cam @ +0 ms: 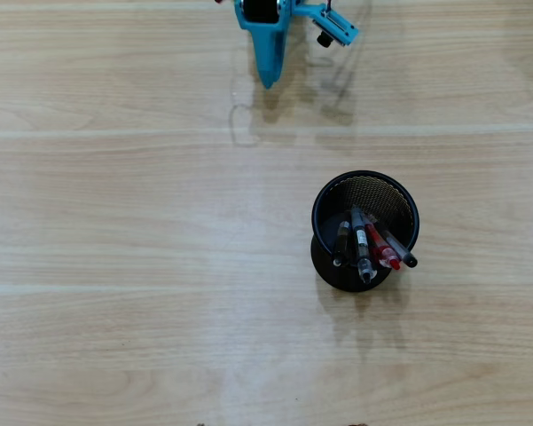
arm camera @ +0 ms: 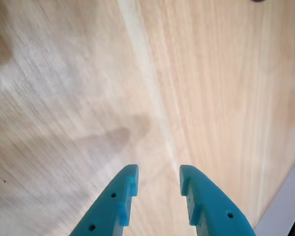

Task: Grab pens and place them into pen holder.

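Note:
The pen holder (cam: 324,197), a round black wire-mesh cup, stands right of centre on the wooden table in the overhead view. Several pens (cam: 362,247) stand inside it, leaning toward its near rim; among them are a red and clear one (cam: 381,249) and a dark one (cam: 342,238). My blue gripper (cam: 268,80) is at the top edge of that view, well away from the cup and up and to its left. In the wrist view the gripper (arm camera: 157,169) is open, its two blue fingers (arm camera: 120,199) apart over bare wood with nothing between them.
The light wooden table (cam: 115,266) lies all around the cup. In the wrist view, a table edge with a grey strip (arm camera: 284,201) shows at the lower right.

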{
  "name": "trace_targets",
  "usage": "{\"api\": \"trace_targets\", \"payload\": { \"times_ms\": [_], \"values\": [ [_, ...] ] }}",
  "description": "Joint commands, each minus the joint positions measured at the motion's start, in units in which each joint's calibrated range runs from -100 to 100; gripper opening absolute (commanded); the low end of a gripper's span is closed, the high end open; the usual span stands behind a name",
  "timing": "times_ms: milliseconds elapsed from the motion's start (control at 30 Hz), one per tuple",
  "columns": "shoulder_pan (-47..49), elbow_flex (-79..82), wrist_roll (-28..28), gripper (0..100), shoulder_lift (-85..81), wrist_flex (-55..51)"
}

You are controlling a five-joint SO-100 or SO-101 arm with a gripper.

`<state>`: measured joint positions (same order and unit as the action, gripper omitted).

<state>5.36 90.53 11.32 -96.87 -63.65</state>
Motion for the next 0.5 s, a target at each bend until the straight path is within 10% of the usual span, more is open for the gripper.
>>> {"api": "trace_targets", "payload": {
  "times_ms": [0, 467],
  "values": [
    [-1.1, 2.4, -4.3, 10, -3.1, -9.6],
    [-0.4, 2.0, -10.2, 2, -2.5, -10.6]
  ]
}}
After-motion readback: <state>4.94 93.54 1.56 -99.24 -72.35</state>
